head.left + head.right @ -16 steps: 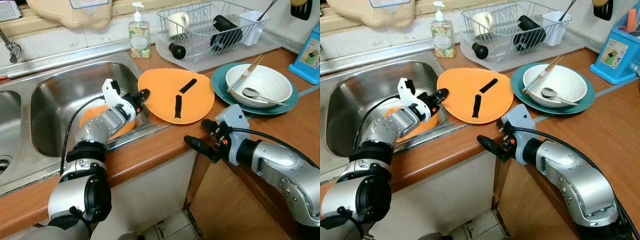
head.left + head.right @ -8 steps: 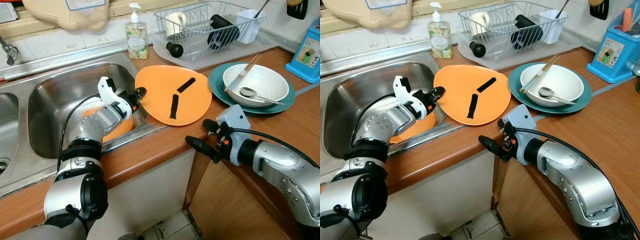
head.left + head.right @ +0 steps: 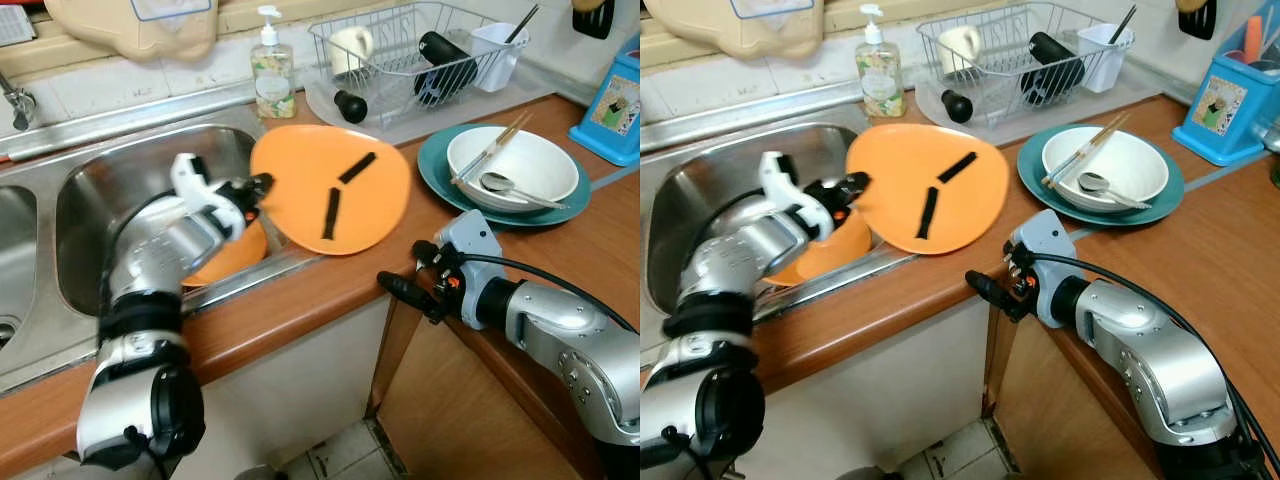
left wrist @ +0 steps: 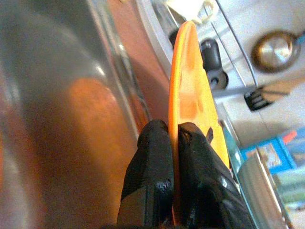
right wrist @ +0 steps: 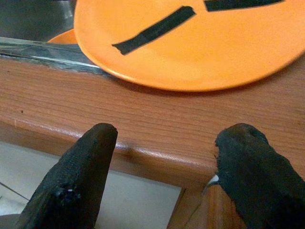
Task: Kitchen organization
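An orange plate (image 3: 335,185) marked with two black tape strips hangs tilted over the edge between the steel sink (image 3: 100,195) and the wooden counter (image 3: 330,285). My left gripper (image 3: 255,188) is shut on its left rim, and the left wrist view shows both fingers (image 4: 157,176) pinching the rim (image 4: 188,95). A second orange dish (image 3: 225,255) lies in the sink below. My right gripper (image 3: 405,275) stands open at the counter's front edge, its fingertips (image 5: 83,162) apart and empty, just short of the plate (image 5: 200,43).
A teal plate (image 3: 440,175) carrying a white bowl (image 3: 520,165), chopsticks and a spoon sits on the right. Behind are a wire dish rack (image 3: 420,50) with a mug and bottle, a soap dispenser (image 3: 272,65) and a blue box (image 3: 615,110).
My left gripper has lifted the orange plate off the counter and carried it left toward the sink. The right arm has barely moved.
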Controlling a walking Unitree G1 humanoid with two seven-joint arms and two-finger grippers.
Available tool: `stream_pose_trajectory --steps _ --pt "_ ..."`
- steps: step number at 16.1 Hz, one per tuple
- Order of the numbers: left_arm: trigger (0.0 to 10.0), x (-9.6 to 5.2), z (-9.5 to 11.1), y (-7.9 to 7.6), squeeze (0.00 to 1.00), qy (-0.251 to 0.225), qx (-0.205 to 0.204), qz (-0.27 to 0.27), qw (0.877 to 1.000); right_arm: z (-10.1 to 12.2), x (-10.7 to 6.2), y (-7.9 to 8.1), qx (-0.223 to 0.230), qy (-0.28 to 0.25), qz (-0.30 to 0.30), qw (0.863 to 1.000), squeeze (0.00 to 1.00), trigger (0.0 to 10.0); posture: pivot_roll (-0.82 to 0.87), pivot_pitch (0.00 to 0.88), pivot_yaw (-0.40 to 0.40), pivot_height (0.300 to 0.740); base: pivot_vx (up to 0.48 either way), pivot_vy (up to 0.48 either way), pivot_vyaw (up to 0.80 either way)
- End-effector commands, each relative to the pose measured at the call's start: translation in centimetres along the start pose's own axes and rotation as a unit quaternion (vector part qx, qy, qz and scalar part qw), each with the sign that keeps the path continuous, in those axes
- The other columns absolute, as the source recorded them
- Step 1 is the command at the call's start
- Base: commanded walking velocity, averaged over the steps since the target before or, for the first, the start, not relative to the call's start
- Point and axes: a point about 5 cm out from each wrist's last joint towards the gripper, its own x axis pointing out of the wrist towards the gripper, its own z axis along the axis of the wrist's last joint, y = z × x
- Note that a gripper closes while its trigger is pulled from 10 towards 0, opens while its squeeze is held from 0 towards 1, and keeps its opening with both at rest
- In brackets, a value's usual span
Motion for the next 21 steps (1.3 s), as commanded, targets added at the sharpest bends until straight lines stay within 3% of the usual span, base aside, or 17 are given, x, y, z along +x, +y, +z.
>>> stream_pose_trajectory --steps 1,3,5,8,10,11,12,14,16,19,20,21 --pt "0.0 -0.8 1.1 0.6 0.0 -0.022 0.005 0.023 0.999 0.4 0.2 0.1 -0.007 -0.003 0.004 1.0 0.0 10.0 -0.14 0.0 0.078 0.74 0.0 0.0 0.0" --pt "0.0 -1.6 2.7 -0.4 0.0 -0.085 0.009 -0.027 0.996 0.5 0.4 0.2 -0.007 -0.008 0.009 1.0 0.0 10.0 -0.14 0.0 0.072 0.74 0.0 0.0 0.0" --pt "0.0 -3.5 5.2 -2.3 0.0 -0.163 -0.018 -0.101 0.981 0.7 0.8 0.5 -0.008 -0.008 0.023 1.0 0.0 10.0 -0.12 0.0 0.058 0.74 0.0 0.0 0.0" --pt "0.0 -5.5 7.0 -1.7 0.0 -0.219 -0.028 -0.068 0.973 1.0 1.2 0.6 -0.014 -0.01 0.031 0.999 0.0 10.0 -0.11 0.0 0.048 0.74 0.0 0.0 0.0" --pt "0.0 -7.4 8.1 -0.2 0.0 -0.261 0.036 0.01 0.965 1.3 1.3 0.8 -0.02 -0.011 0.04 0.999 0.0 10.0 -0.11 0.0 0.04 0.74 0.0 0.0 0.0" --pt "0.0 -7.9 8.3 0.2 0.0 -0.263 0.047 0.031 0.963 1.4 1.4 0.9 -0.023 -0.011 0.043 0.999 0.0 10.0 -0.11 0.0 0.036 0.74 0.0 0.0 0.0" --pt "0.0 -8.7 8.5 1.4 0.0 -0.259 0.074 0.103 0.958 1.5 1.5 0.9 -0.026 -0.012 0.047 0.998 0.0 10.0 -0.1 0.0 0.031 0.74 0.0 0.0 0.0" --pt "0.0 -8.6 8.2 1.4 0.0 -0.231 0.095 0.129 0.96 1.7 1.6 0.9 -0.03 -0.012 0.053 0.998 0.0 10.0 -0.1 0.0 0.03 0.74 0.0 0.0 0.0" --pt "0.0 -7.9 7.6 1.9 0.0 -0.213 0.104 0.153 0.959 1.6 1.8 1.0 -0.035 -0.008 0.057 0.998 0.0 10.0 -0.11 0.0 0.039 0.74 0.0 0.0 0.0" --pt "0.0 -5.9 6.3 3.9 0.0 -0.171 0.089 0.231 0.954 1.7 1.9 1.1 -0.038 -0.007 0.057 0.998 0.0 10.0 -0.13 0.0 0.058 0.74 0.0 0.0 0.0" --pt "4.5 -5.5 6.0 4.1 0.0 -0.16 0.09 0.247 0.952 1.6 1.9 1.1 -0.038 -0.004 0.054 0.998 0.0 10.0 -0.13 0.0 0.063 0.74 0.0 0.0 0.0" --pt "10.0 -5.0 5.7 4.4 0.0 -0.149 0.099 0.266 0.947 1.6 1.9 1.0 -0.039 -0.003 0.051 0.998 0.0 10.0 -0.13 0.0 0.066 0.74 0.0 0.0 0.0"
